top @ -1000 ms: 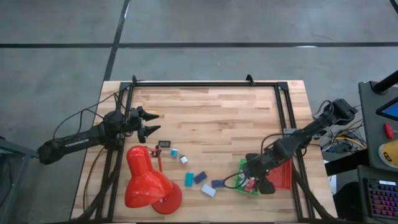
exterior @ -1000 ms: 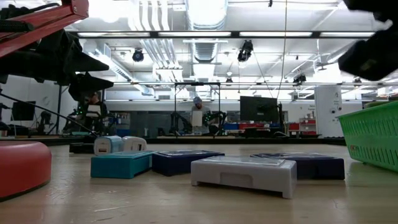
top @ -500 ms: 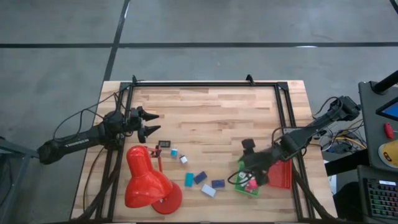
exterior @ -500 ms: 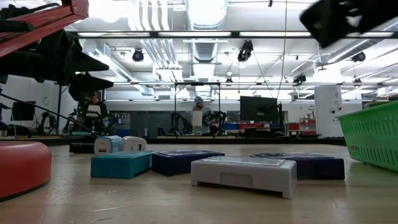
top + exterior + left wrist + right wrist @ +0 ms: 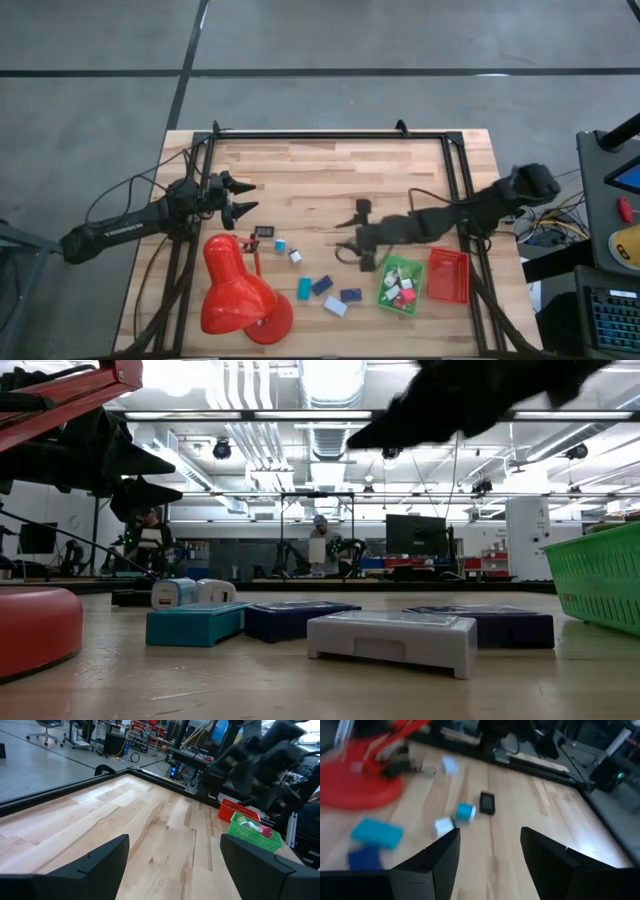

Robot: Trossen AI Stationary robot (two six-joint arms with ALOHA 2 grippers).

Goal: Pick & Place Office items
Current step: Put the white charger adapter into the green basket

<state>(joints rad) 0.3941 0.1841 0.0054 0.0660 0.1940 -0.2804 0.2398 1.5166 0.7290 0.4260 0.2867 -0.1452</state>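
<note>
Overhead and wrist views, mid-task. Your right gripper hangs over bare wood near the table's middle, its arm stretched across from the right edge. In the right wrist view its two fingers stand partly apart with only table showing between them — nothing is held.

The loose office items lie on the near-left side of that gripper, towards the red desk lamp. Closest to it is a small cluster: a white cube, a teal cube and a flat black piece. Nearer the table's front edge sit four flat blocks: teal block, dark blue block, a second dark blue block and white block. The flat blocks are oblong, and their long axes point different ways. The low view shows them as low, slab-like pieces resting flat on the wood.

Several pieces already lie in the green tray — pink and white ones, probably, though they are too small to name surely. The red tray sits just beside it.

Your left gripper waits wide open and empty near the table's left edge. It is nearer the black piece than the right one, but the right arm is nearer the trays.
</note>
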